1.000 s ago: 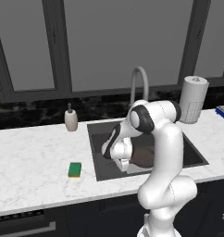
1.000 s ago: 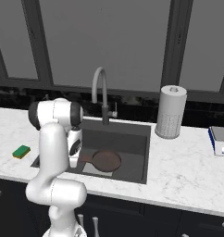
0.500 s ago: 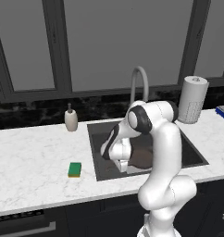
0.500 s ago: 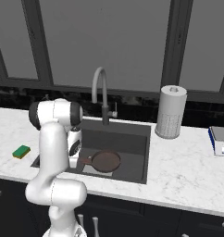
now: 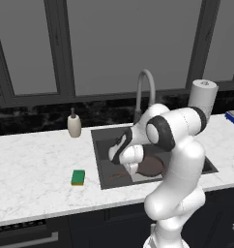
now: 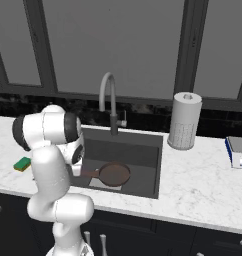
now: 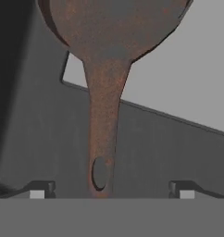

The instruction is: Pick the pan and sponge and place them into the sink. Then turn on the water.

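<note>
**Pan Lies in the Sink, Claw Wide Open**

The small round dark-brown frying pan (image 6: 114,173) lies flat on the floor of the big dark-grey sink (image 6: 150,165), near the middle of the right base view. Its long brown handle (image 6: 89,173) points to the left of that picture, and its end goes behind the white arm. In the left base view the arm covers part of the handle, but most of the round pan (image 5: 150,167) shows.

In the hand view the handle (image 7: 103,134) runs straight up the middle, from its small loop hole near the bottom to the round pan part, which is cut off at the top edge. The claw (image 7: 109,193) is spread wide. Its two dark finger tips (image 7: 37,190) sit far apart at the bottom, one on each side of the handle. They hold nothing.

The little green and yellow sponge (image 5: 78,177) sits on the white marble table (image 5: 32,169), left of the sink. The tall curved grey faucet (image 6: 109,102) stands behind the sink.
</note>
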